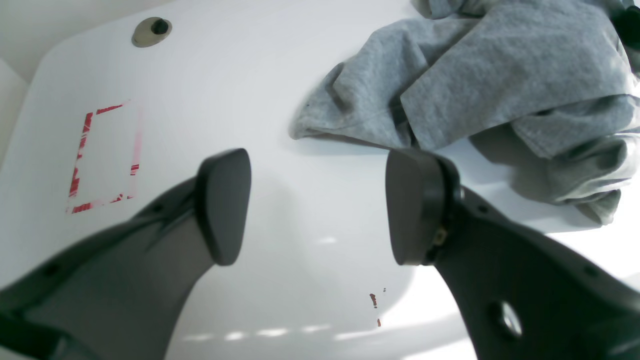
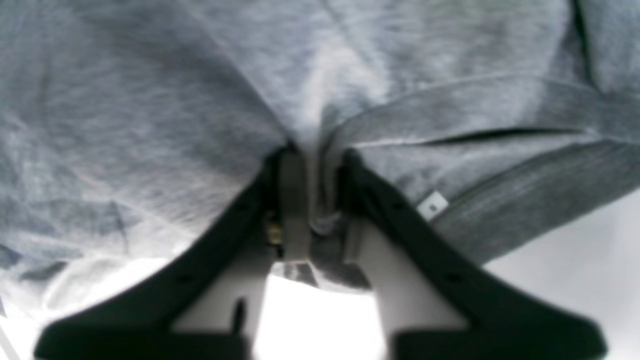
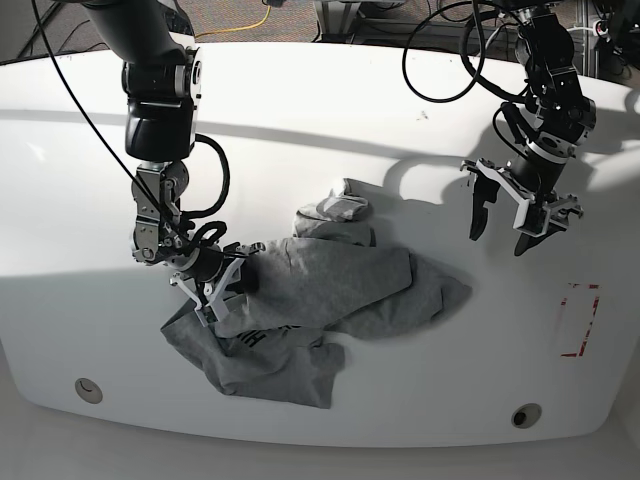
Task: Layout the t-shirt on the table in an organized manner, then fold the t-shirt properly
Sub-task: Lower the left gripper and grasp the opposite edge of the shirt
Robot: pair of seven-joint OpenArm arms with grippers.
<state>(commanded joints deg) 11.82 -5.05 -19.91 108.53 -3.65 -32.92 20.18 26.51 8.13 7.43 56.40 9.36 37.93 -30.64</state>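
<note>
The heather-grey t-shirt [image 3: 320, 300] lies crumpled in a heap on the white table [image 3: 320, 130], with a strip of black lettering showing near its lower left. My right gripper [image 3: 222, 287] is at the heap's left edge, shut on a fold of the t-shirt [image 2: 320, 100]; in the right wrist view the cloth is pinched between the fingers [image 2: 292, 200]. My left gripper [image 3: 508, 232] hangs open above the bare table to the right of the shirt. In the left wrist view its pads [image 1: 225, 205] stand wide apart, and the t-shirt [image 1: 475, 85] lies beyond them.
A red tape rectangle [image 3: 578, 320] marks the table near the right edge, also in the left wrist view as the red outline [image 1: 102, 160]. Two small round holes [image 3: 88, 389] [image 3: 524, 414] sit near the front edge. Cables and floor lie behind the table's far edge.
</note>
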